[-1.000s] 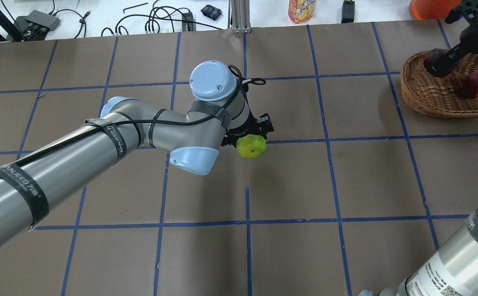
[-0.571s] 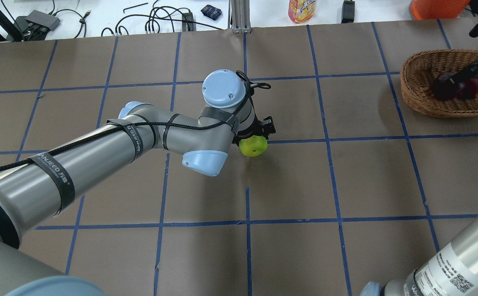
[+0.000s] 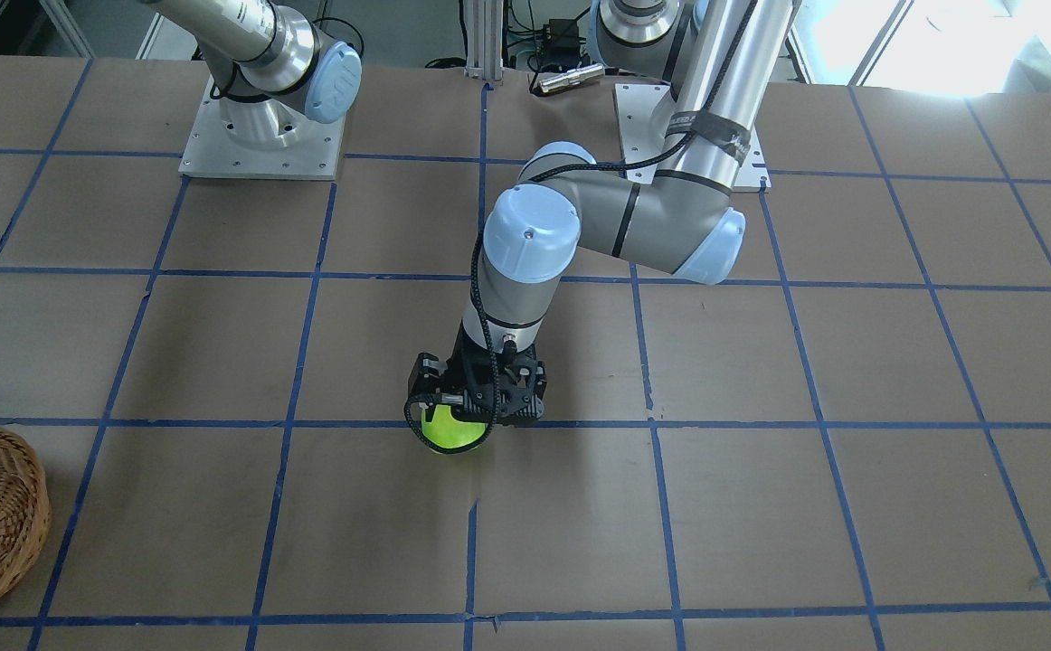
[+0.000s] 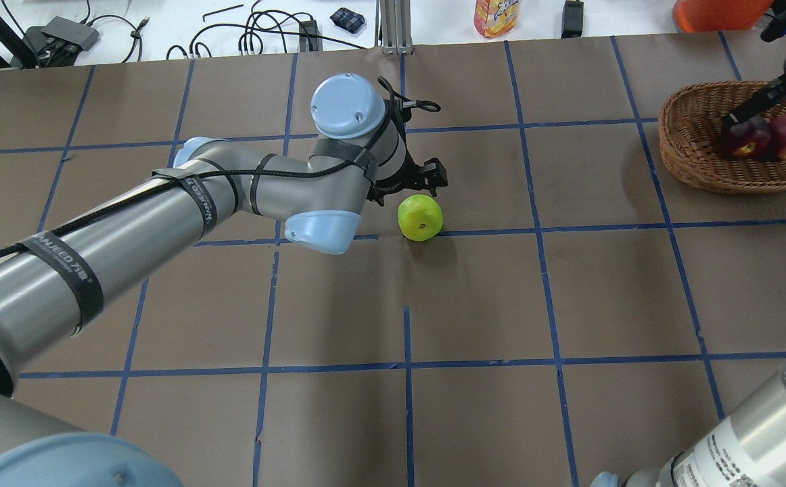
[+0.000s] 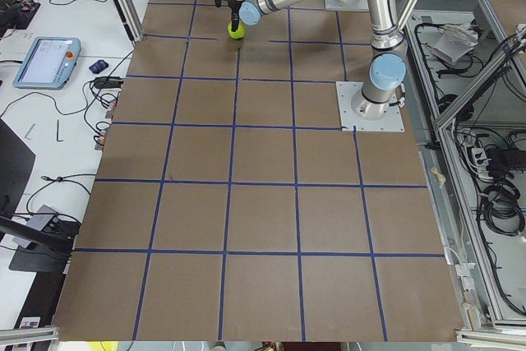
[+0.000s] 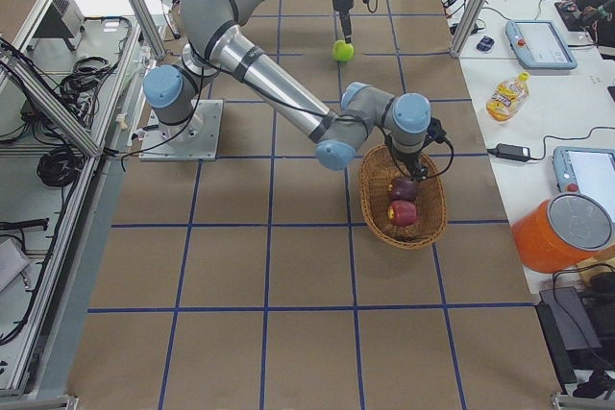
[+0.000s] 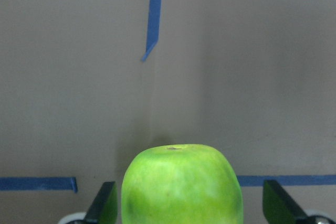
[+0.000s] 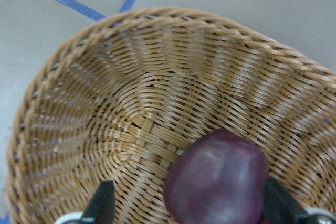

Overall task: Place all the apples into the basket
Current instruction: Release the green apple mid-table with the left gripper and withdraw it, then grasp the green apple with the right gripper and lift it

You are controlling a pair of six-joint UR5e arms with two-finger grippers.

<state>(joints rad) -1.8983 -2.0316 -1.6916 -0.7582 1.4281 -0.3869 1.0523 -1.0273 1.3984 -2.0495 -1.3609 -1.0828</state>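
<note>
Well away from the basket, our left gripper stands spread astride the green apple, while our right gripper gapes around the maroon apple inside it.

The left gripper is releasing the green apple onto the table; the right gripper is leaving the maroon apple in the basket.
</note>
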